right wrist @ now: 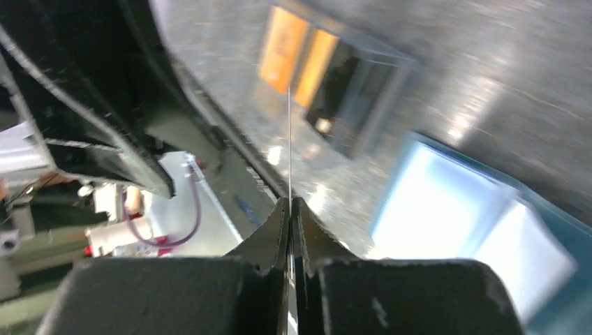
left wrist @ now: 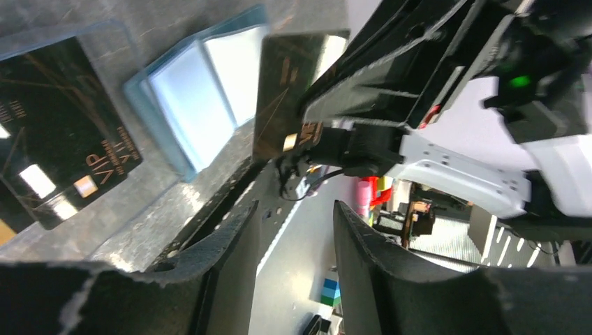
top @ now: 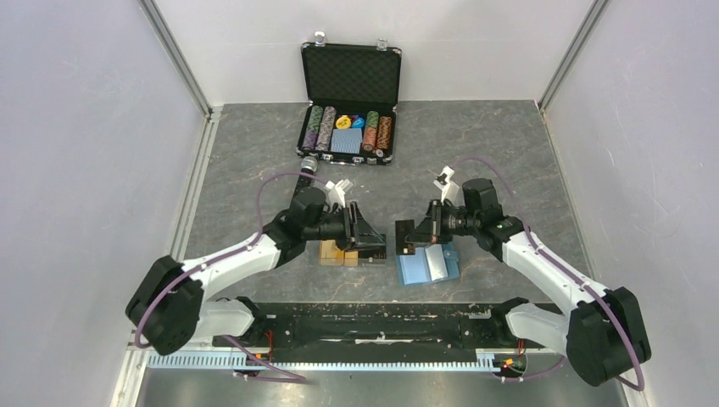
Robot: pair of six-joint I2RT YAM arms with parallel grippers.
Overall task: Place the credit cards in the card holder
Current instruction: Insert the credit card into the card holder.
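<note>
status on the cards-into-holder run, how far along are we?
Done: the card holder lies open; its pockets look empty, so no card seems to be in yet. In hand: the right gripper is shut on one card, held in the air next to the holder; the left gripper is open and empty. Left: slot that card, then the orange cards lying by the left gripper.

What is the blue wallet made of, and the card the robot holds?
The card holder looks like matte teal leather or imitation, with glossy pale pockets, probably plastic. The card in the right gripper seems stiff plastic: edge-thin, dark, gold print.
</note>
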